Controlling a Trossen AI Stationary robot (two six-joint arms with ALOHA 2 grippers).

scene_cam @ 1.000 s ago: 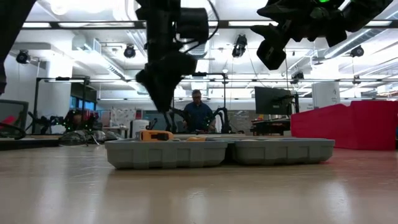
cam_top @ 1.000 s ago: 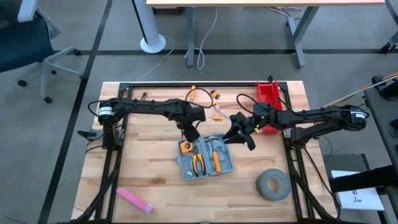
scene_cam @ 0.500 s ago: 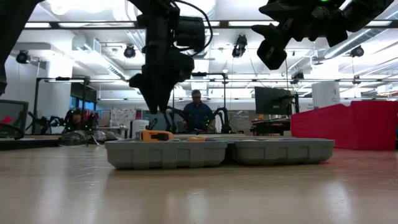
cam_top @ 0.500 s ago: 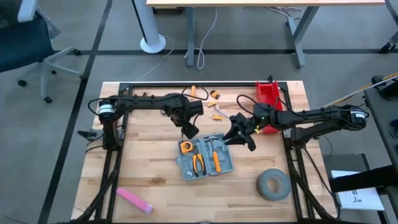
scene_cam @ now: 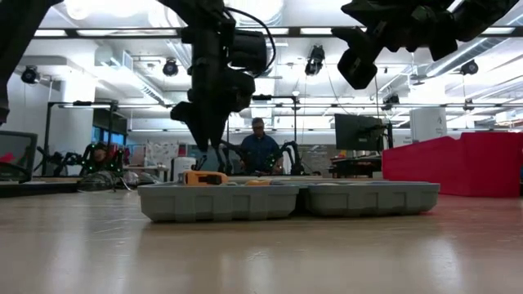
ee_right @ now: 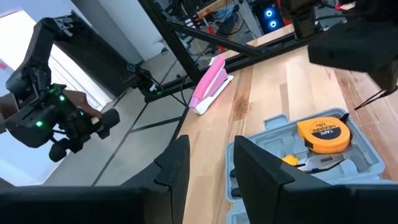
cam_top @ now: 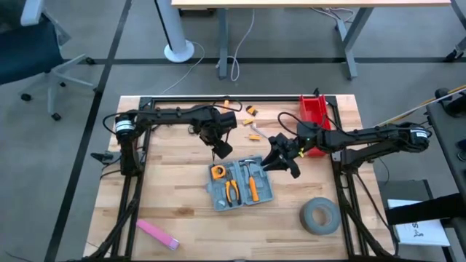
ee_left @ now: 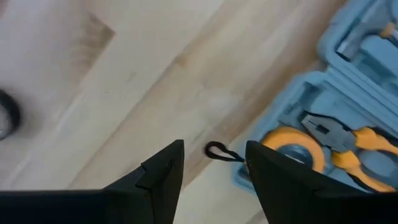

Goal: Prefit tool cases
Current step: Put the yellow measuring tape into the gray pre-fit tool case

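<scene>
High view: blue-grey tool case (cam_top: 241,185) lying open and flat at the middle of the wooden table (cam_top: 175,196), both halves side by side, long axis running roughly from 9 to 3 o'clock with a slight tilt, the 3 o'clock end a little nearer the far edge. Moulded recesses facing up, holding an orange tape measure (cam_top: 218,173) at the 10 o'clock corner, orange-handled pliers (cam_top: 232,191) just beside it, and an orange-handled tool (cam_top: 253,188) in the other half.

Left gripper (cam_top: 219,148) hovering just off the case's 11 o'clock corner, above the bare wood, fingers apart and holding nothing; left wrist view showing the two dark fingers (ee_left: 163,177) spread, with a small black loop (ee_left: 216,150) on the table between them and the case's corner close by.

Right gripper (cam_top: 280,159) raised off the case's 2 o'clock corner, near the red bin (cam_top: 314,114); fingers (ee_right: 173,163) parted with a narrow gap in the right wrist view, gripping nothing.

Low view: case (scene_cam: 288,198) resting level on the tabletop, broadside on, both grippers hanging above it without touching.

Elsewhere on the table: grey tape roll (cam_top: 320,216) toward 4 o'clock of the case, pink block (cam_top: 157,234) toward 8 o'clock, small orange parts (cam_top: 252,111) toward 12 o'clock at the far edge.
</scene>
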